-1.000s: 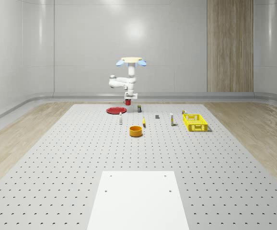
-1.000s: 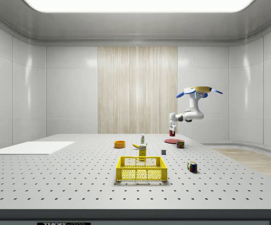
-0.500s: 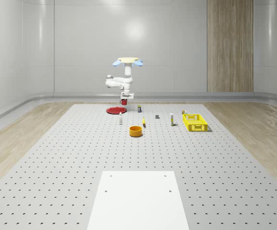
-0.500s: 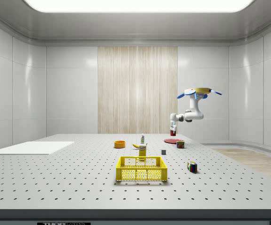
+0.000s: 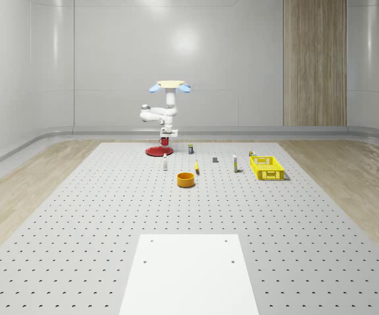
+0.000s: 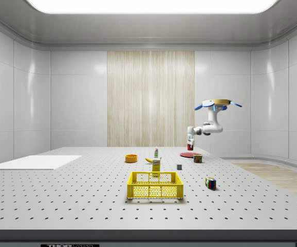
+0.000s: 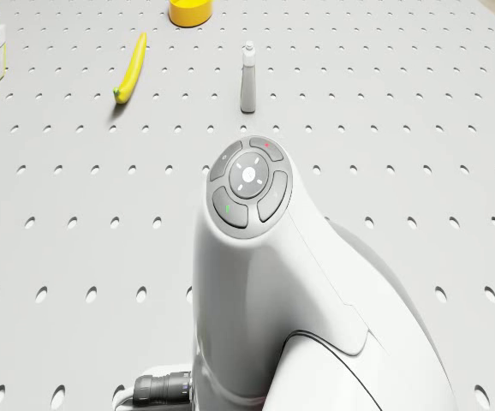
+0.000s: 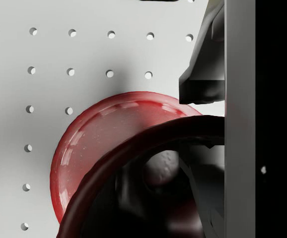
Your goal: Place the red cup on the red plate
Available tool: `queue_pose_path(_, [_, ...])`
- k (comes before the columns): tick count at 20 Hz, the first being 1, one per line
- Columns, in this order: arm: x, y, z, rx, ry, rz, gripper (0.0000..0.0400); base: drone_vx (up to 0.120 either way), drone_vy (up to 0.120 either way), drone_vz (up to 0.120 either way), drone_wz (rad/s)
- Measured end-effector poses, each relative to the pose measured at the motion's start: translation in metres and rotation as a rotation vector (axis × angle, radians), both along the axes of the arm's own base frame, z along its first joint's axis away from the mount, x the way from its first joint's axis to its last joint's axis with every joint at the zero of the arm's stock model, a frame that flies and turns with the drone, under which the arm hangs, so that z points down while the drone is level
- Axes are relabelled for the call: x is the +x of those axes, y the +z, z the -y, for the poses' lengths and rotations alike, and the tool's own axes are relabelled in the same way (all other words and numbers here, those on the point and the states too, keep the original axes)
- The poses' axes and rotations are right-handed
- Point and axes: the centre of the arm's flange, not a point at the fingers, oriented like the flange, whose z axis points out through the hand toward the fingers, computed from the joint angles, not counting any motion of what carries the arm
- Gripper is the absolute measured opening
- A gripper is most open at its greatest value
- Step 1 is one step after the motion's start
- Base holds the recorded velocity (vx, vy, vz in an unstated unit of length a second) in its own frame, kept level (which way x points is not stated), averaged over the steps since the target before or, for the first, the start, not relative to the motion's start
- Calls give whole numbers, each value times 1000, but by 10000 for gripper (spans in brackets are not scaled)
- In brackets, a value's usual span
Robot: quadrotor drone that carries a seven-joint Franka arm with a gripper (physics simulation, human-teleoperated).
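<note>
While the drone (image 5: 170,86) hovers in the upper middle of the whole-scene view, above the far edge of the table (image 5: 78,216), its arm (image 5: 155,114) hangs down and the gripper (image 5: 165,138) is pinching the red cup (image 5: 165,140). The cup is in the air, just over the red plate (image 5: 157,151) and not touching it. In the side view the same group is at the right of the middle, with the cup (image 6: 190,145) above the plate (image 6: 188,154). In the wrist view the cup's dark rim (image 8: 133,163) crosses the lower half, and the plate (image 8: 91,144) lies under it, a little off to the side. I judge this as the placing step: the cup must be centred, lowered, then released.
</note>
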Motion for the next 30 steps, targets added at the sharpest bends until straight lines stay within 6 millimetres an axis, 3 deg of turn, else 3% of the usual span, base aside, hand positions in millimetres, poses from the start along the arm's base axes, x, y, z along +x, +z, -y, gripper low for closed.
queue_pose_path(9, [0,4,0,0,-4,0,101,-4,-84,0,0])
queue_pose_path(27, [0,71,0,0,0,0,101,0,0,0,0])
queue_pose_path(30, [0,75,0,0,13,0,246,0,0,0,0])
